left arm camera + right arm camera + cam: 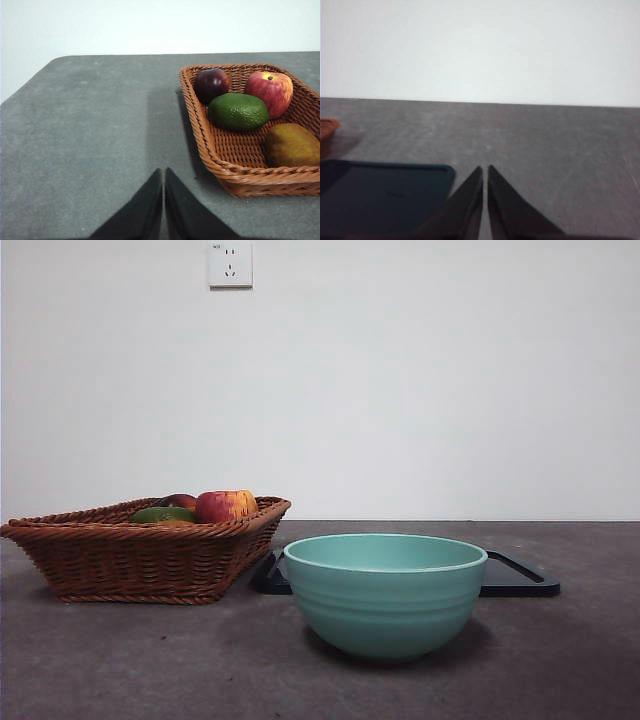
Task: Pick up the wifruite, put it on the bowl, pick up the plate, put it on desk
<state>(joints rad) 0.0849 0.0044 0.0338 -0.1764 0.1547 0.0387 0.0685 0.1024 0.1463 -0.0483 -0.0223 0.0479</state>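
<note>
The wifruite (292, 145), a dull brown oval fruit, lies in the wicker basket (220, 155) at its near corner. In the front view the basket (140, 560) hides all but its top. The mint-teal bowl (385, 592) stands on the desk (120, 660), in front of a flat black plate (520, 578), which also shows as a dark slab in the right wrist view (385, 197). My left gripper (163, 175) is shut, with nothing in it, above the bare desk beside the basket. My right gripper (485, 172) is shut and holds nothing, next to the plate's corner.
The basket also holds a red-yellow apple (270, 90), a green fruit (238, 111) and a dark red fruit (211, 84). A white wall with a socket (230, 264) stands behind the desk. The desk's left edge (25, 87) runs near the left arm.
</note>
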